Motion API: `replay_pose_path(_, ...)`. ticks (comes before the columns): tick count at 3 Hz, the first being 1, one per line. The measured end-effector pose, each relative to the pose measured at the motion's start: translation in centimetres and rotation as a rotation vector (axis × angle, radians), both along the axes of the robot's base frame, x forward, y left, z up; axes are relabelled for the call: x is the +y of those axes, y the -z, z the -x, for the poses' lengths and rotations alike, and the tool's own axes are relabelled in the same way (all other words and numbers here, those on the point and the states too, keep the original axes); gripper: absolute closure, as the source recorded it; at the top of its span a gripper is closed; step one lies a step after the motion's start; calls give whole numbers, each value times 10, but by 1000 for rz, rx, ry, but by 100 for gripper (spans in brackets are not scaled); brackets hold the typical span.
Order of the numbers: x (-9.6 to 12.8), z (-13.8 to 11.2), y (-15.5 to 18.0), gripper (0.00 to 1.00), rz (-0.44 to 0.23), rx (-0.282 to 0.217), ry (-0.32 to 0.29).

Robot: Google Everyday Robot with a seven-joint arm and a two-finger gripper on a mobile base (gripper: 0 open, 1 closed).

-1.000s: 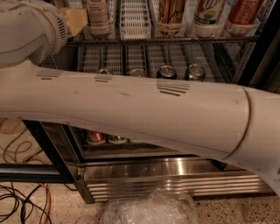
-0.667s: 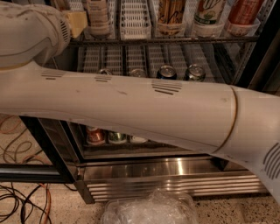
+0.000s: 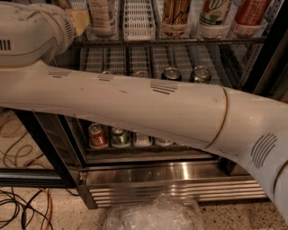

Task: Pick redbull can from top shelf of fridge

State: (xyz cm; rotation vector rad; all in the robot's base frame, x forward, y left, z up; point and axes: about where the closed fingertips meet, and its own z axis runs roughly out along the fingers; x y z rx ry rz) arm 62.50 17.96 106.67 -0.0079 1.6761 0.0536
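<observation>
My white arm stretches across the whole view in front of the open fridge, from the lower right to the upper left. The gripper is out of view past the top left edge. The top shelf runs along the top of the view, with white slotted lanes and clear cups holding a beige bottle, a brown and gold can, a green and white can and a red can. The redbull can is not visible; it is hidden or out of view.
Silver-lidded cans stand on the middle rack behind my arm. A short red can and a green can stand on the low rack. A black door frame stands at the left, cables lie on the floor, and a clear plastic bag lies at the bottom.
My arm has slid toward the upper left; its joint seam has moved left along the view. More of the low rack's cans show under the arm.
</observation>
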Motion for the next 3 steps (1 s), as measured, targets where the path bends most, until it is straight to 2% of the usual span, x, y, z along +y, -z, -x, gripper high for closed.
replay_pose_path(2, -1, -11, -1, 33, 2, -22, 33)
replay_pose_path(3, -2, -11, -1, 51, 2, -22, 34)
